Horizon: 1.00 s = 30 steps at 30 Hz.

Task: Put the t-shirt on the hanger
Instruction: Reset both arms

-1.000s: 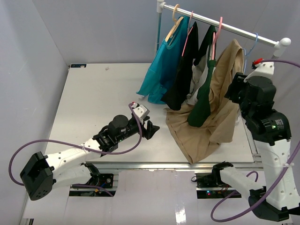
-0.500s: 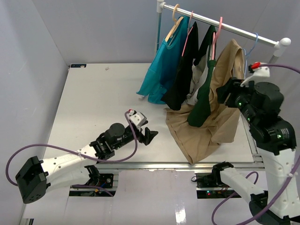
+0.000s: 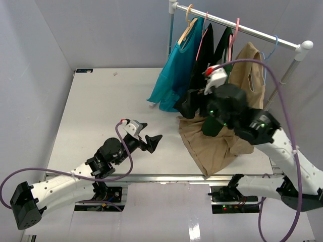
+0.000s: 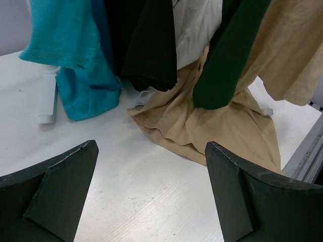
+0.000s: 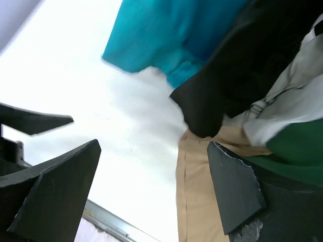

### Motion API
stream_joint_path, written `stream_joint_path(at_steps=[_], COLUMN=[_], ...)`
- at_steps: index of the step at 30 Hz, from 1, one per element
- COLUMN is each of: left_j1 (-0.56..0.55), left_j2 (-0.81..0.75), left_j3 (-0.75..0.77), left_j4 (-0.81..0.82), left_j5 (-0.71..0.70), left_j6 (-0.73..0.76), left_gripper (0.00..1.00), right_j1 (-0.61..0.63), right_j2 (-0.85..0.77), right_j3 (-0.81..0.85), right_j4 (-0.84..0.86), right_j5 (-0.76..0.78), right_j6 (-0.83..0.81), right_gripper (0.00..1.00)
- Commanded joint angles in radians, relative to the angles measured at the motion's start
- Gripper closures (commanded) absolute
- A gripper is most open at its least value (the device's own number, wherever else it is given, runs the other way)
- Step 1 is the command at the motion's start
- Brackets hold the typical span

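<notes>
The tan t-shirt (image 3: 242,75) hangs from the rail at the right, and its lower part (image 3: 209,146) is heaped on the table. The light-blue hanger (image 3: 273,48) shows its hook on the rail just above it. My right gripper (image 3: 184,106) is open and empty, in front of the black and green garments, above the tan hem (image 5: 197,201). My left gripper (image 3: 150,141) is open and empty well above the table, left of the tan heap (image 4: 212,126). Both also show in their wrist views, left (image 4: 151,196) and right (image 5: 151,186).
On the rail hang a teal shirt (image 3: 176,70) on a wooden hanger, a black garment (image 3: 199,75) and a dark green shirt (image 3: 219,113) on pink hangers (image 3: 233,35). A white garment (image 4: 197,25) hangs between them. The rail's post foot (image 4: 48,103) stands on the table (image 3: 101,101).
My right arm has swung left from beside the tan shirt to in front of the hanging garments. My left gripper has drawn back left and slightly higher.
</notes>
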Motion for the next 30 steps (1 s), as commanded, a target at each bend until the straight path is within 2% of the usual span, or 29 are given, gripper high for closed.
stream_joint_path(at_steps=[1, 4, 8, 11, 14, 21, 30], left_j1=[-0.014, -0.034, -0.045, -0.049, -0.049, -0.054, -0.057], left_j2=[-0.077, -0.131, -0.180, -0.208, -0.240, -0.326, -0.286], left_j3=[-0.016, -0.015, -0.001, 0.003, -0.018, -0.099, -0.091], left_j4=[0.001, -0.019, -0.078, -0.129, -0.161, -0.105, -0.108], left_j5=[-0.045, -0.024, 0.028, 0.066, 0.042, 0.027, 0.043], left_j6=[-0.015, -0.030, -0.097, -0.122, -0.119, -0.097, -0.084], left_gripper=[0.02, 0.02, 0.02, 0.02, 0.02, 0.02, 0.02], right_j1=[0.262, 0.350, 0.413, 0.460, 0.478, 0.480, 0.482], right_j2=[-0.012, -0.097, -0.209, -0.260, -0.297, -0.430, -0.565], right_j3=[-0.140, -0.309, -0.543, -0.650, -0.715, -0.833, -0.943], right_j4=[0.041, 0.109, 0.217, 0.230, 0.244, 0.267, 0.306], right_j5=[0.357, 0.421, 0.414, 0.492, 0.566, 0.578, 0.581], right_j6=[0.104, 0.177, 0.224, 0.276, 0.290, 0.314, 0.306], right_gripper=[0.10, 0.10, 0.10, 0.10, 0.10, 0.10, 0.10])
